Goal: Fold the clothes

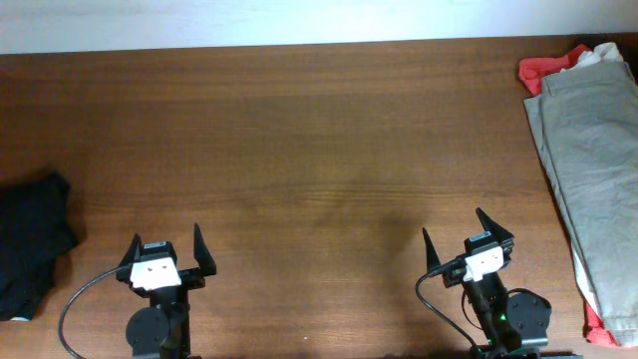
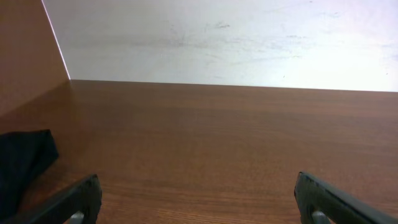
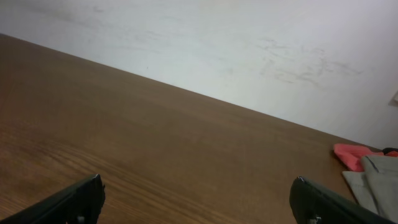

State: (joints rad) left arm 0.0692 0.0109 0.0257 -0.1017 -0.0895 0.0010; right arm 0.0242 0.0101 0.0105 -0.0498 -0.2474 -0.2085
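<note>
A pile of clothes lies at the table's right edge: khaki grey trousers (image 1: 594, 160) on top of a red garment (image 1: 544, 70), with a white piece (image 1: 605, 53) at the far end. The red garment (image 3: 349, 154) and the trousers (image 3: 380, 180) also show at the right in the right wrist view. A black garment (image 1: 30, 244) lies crumpled at the left edge and shows in the left wrist view (image 2: 22, 163). My left gripper (image 1: 166, 246) is open and empty near the front edge, right of the black garment. My right gripper (image 1: 455, 231) is open and empty, left of the pile.
The brown wooden table (image 1: 299, 150) runs to a white wall (image 2: 236, 37) at the back. A brown side panel (image 2: 28, 50) stands at the far left in the left wrist view. Both arm bases (image 1: 159, 324) sit at the front edge.
</note>
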